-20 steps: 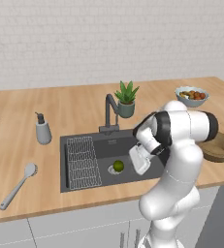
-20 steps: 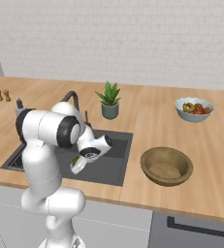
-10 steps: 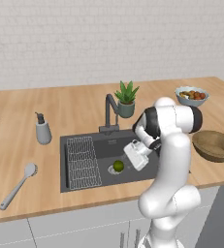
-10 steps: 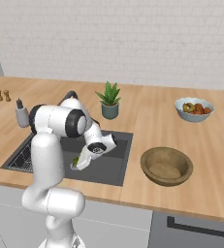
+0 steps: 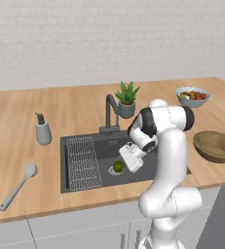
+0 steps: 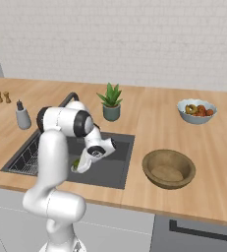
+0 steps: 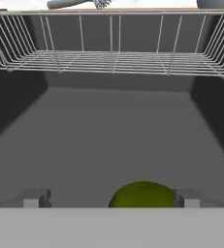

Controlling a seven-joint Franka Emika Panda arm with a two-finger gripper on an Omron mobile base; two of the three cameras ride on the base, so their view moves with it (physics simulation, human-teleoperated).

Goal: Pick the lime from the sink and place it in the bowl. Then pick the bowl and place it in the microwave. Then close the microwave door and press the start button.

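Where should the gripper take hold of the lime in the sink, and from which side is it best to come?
Grip the lime across its widest middle, coming down from above. It is round and lies loose on the flat sink floor, clear of the wire rack. The open gripper slants in toward it from the right; the lime sits toward one fingertip, so centring first seems wise.

The lime (image 7: 141,194) lies in the sink (image 5: 80,175) between my open fingers (image 7: 33,198), rack (image 7: 111,58) beyond; bowl (image 5: 215,146) sits right of the sink.
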